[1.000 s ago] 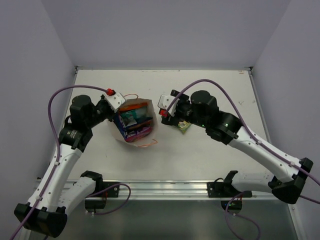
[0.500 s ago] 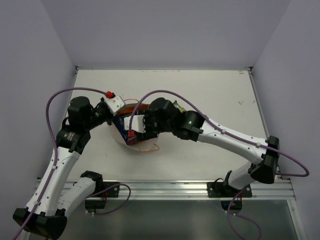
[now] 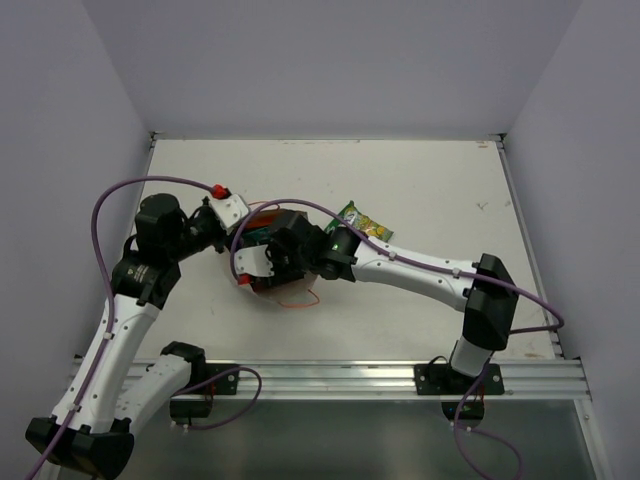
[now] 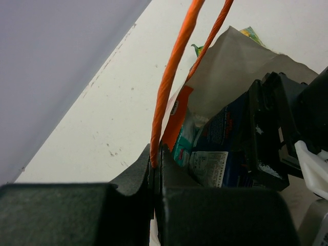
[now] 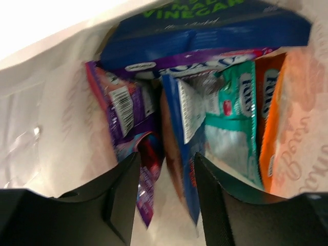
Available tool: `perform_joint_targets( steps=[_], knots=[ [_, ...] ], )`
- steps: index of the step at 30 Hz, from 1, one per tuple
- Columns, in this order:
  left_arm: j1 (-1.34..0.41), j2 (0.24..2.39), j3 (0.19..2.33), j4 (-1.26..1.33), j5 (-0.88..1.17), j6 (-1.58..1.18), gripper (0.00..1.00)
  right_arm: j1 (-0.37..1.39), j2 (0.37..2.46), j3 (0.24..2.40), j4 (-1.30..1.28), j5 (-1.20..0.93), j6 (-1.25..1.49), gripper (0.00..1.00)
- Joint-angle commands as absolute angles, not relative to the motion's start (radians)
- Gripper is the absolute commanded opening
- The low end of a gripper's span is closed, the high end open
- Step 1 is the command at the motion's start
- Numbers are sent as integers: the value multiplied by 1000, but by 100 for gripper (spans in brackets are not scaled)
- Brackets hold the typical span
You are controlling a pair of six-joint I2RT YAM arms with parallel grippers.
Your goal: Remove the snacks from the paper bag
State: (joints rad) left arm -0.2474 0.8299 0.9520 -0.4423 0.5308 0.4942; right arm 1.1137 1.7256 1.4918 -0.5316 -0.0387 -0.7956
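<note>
The beige paper bag (image 3: 262, 218) stands left of the table's middle, and its inner wall fills the right wrist view (image 5: 56, 118). My left gripper (image 4: 156, 161) is shut on the bag's orange handle (image 4: 171, 77) and holds the bag up. My right gripper (image 5: 166, 174) is open inside the bag's mouth, its jaws either side of a purple packet (image 5: 128, 118) and a blue packet (image 5: 182, 133). A teal packet (image 5: 233, 123) and an orange packet (image 5: 269, 118) stand beside them, with a dark blue packet (image 5: 205, 31) behind. A green-yellow packet (image 3: 362, 221) lies on the table right of the bag.
The second orange handle (image 3: 297, 296) lies loose on the table in front of the bag. Grey walls close the table on the left, back and right. The right arm's purple cable (image 3: 400, 262) arches over the table's middle.
My right gripper let go of the green-yellow packet on the table, swung left and went down into the bag's mouth. My left gripper kept holding the handle.
</note>
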Motion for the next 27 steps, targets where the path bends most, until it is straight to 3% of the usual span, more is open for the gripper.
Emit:
perform_joint_targets(
  steps=[1,13,15,17,19,27],
  knots=[
    [-249,813,977,-388,587,509,0,1117,1744,1491,-440,-2,-830,49],
    [-249,815,976,-388,594,512,0,1115,1851,1519,-457,6,-838,46],
    [-249,813,974,-388,594,512,0,1115,1855,1513,-456,6,-838,40],
    [-249,813,971,-385,594,512,0,1117,1847,1503,-454,6,-836,17],
    [-249,813,966,-382,588,514,0,1117,1816,1505,-454,6,-833,0],
    [-249,819,956,-367,558,515,0,1152,1609,1565,-543,6,-819,0]
  ],
)
